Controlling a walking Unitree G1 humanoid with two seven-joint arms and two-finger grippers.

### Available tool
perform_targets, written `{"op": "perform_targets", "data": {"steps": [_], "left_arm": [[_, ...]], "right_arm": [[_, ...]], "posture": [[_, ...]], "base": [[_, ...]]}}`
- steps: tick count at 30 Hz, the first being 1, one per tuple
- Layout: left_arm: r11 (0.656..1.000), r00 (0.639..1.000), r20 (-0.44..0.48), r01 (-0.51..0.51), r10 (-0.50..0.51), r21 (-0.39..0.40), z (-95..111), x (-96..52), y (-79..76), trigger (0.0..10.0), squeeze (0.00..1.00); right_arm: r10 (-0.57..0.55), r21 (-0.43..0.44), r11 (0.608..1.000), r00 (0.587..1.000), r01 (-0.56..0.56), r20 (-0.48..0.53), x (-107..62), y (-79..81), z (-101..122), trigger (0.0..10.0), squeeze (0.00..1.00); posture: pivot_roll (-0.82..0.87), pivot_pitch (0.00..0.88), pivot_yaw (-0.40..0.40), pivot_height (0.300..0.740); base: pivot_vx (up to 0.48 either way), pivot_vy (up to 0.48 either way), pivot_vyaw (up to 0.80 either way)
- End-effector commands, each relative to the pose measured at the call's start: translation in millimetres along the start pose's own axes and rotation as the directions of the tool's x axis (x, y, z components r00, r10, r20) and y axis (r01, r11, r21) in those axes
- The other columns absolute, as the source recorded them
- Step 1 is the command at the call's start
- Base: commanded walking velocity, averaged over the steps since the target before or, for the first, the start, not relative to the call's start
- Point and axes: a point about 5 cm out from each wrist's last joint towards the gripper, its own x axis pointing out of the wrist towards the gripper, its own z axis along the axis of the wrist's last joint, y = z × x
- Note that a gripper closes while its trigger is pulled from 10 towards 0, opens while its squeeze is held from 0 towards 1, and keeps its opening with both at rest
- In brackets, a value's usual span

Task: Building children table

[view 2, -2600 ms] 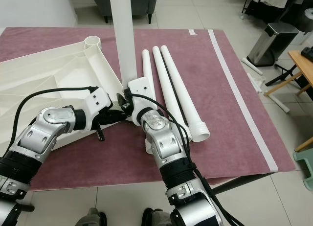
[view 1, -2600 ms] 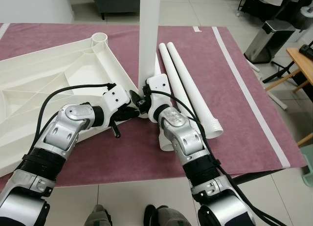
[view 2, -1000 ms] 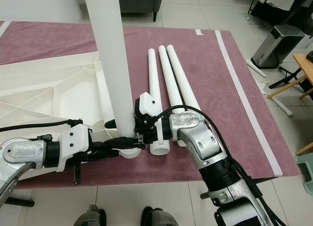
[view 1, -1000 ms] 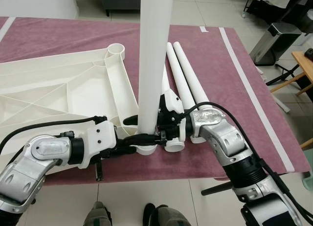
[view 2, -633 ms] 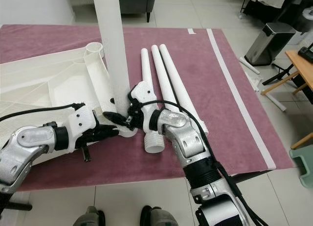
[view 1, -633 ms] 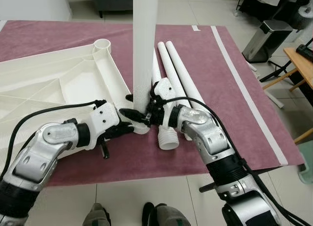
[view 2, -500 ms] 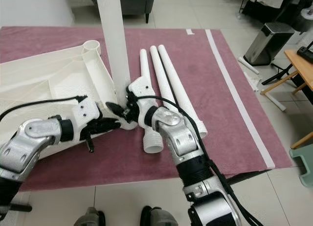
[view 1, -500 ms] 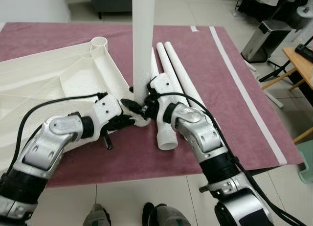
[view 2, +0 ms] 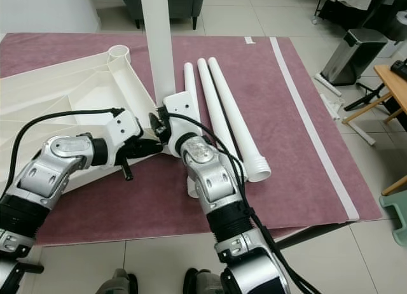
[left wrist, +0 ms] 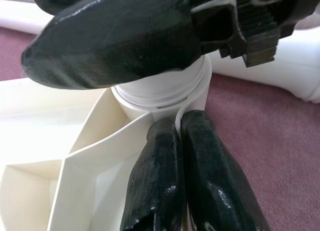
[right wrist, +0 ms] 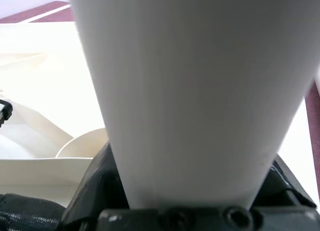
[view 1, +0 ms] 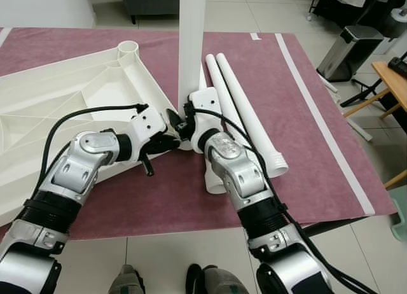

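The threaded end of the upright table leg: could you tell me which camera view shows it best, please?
The left wrist view: the threaded end sits in the tabletop's corner socket, close up. In the eye views the grippers cover it, leaving the upright table leg. The right wrist view shows the bare shaft.

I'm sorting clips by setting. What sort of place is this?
Probably a room in a home: tiled floor, a table covered with a maroon cloth, a pedal bin, and a dark armchair behind.
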Motion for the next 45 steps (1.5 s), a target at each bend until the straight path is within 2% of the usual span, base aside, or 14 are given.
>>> {"op": "perform_targets", "data": {"steps": [1,5,7,8,18,19,21,22,24,28,29,34,35,45], "left_arm": [[0.993,0.993,0.073,-0.101,0.096,0.066,17.0,4.8,3.6,0.0,0.0],[0.994,0.994,0.07,-0.093,0.089,0.064,13.4,5.9,0.0,0.0,0.0],[0.994,0.994,0.067,-0.093,0.089,0.065,11.9,6.3,-0.4,0.0,0.0],[0.994,0.994,0.065,-0.091,0.087,0.066,10.8,6.3,-1.0,0.0,0.0],[0.99,0.997,0.035,-0.073,0.07,0.117,2.3,6.4,-2.2,0.0,0.0],[0.99,0.998,0.032,-0.062,0.058,0.129,1.4,6.4,-5.2,10.0,0.0],[0.99,0.998,0.033,-0.048,0.043,0.136,0.9,6.4,-8.5,10.0,0.0],[0.991,0.999,0.04,-0.031,0.026,0.13,0.6,6.1,-12.2,10.0,0.0],[0.993,0.998,0.053,-0.03,0.024,0.113,-0.6,5.4,-15.2,10.0,1.0],[0.994,0.998,0.056,-0.038,0.033,0.102,-2.1,4.8,-15.3,10.0,1.0],[0.994,0.998,0.058,-0.04,0.034,0.104,-2.7,4.0,-15.5,10.0,1.0],[0.994,0.989,0.143,-0.054,0.04,0.091,6.5,-5.1,-21.3,10.0,0.85],[0.994,0.984,0.173,-0.058,0.042,0.09,11.1,-9.6,-23.9,10.0,0.0],[0.993,0.963,0.267,-0.06,0.03,0.106,29.1,-31.3,-37.8,10.0,0.0]], "right_arm": [[0.158,0.024,0.987,0.98,-0.157,-0.124,-0.2,36.5,-24.7,10.0,0.0],[0.178,0.005,0.984,0.978,-0.178,-0.109,-5.0,33.4,-27.6,10.0,1.0],[0.189,-0.005,0.982,0.977,-0.191,-0.102,-6.9,31.5,-28.1,10.0,1.0],[0.223,-0.009,0.975,0.972,-0.224,-0.077,-10.0,30.0,-25.5,10.0,0.0],[0.356,-0.073,0.931,0.934,-0.357,-0.029,-34.1,9.1,-16.9,10.0,0.0],[0.346,-0.078,0.934,0.937,-0.349,-0.046,-35.4,5.6,-19.9,10.0,0.0],[0.334,-0.082,0.938,0.941,-0.338,-0.057,-36.2,3.0,-22.4,10.0,0.0],[0.33,-0.079,0.939,0.942,-0.335,-0.063,-36.8,2.1,-24.5,10.0,1.0],[0.335,-0.077,0.938,0.94,-0.339,-0.067,-37.9,1.7,-26.5,10.0,1.0],[0.337,-0.076,0.937,0.939,-0.342,-0.064,-38.5,1.9,-26.5,10.0,1.0],[0.346,-0.081,0.933,0.937,-0.35,-0.058,-39.1,2.0,-25.1,10.0,0.0],[0.448,-0.118,0.887,0.894,-0.446,-0.018,-51.0,-3.4,-15.1,10.0,0.0],[0.473,-0.12,0.874,0.881,-0.471,-0.018,-57.0,-7.5,-14.2,10.0,0.0],[0.433,-0.111,0.893,0.899,-0.437,-0.056,-78.3,-35.6,-22.8,10.0,0.0]], "posture": [[0.14,0.179,-0.049,0.74],[0.14,0.18,-0.054,0.74],[0.14,0.181,-0.055,0.74],[0.14,0.181,-0.053,0.74],[0.12,0.178,-0.042,0.74],[0.12,0.177,-0.039,0.74],[0.12,0.177,-0.037,0.74],[0.12,0.175,-0.036,0.74],[0.12,0.174,-0.034,0.74],[0.12,0.173,-0.034,0.74],[0.13,0.172,-0.035,0.74],[0.13,0.165,-0.042,0.74],[0.13,0.162,-0.046,0.74],[0.13,0.147,-0.048,0.74]], "base": [[0.0,0.0,0.0],[0.0,0.0,0.0],[0.0,0.0,0.0],[0.0,0.0,0.0],[0.0,0.0,0.0],[0.0,0.0,0.0],[0.0,0.0,0.0],[0.0,0.0,0.0],[0.0,0.0,0.0],[0.0,0.0,0.0],[0.0,0.0,0.0],[0.0,0.0,0.0],[0.0,0.0,0.0],[0.0,0.0,0.0]]}}
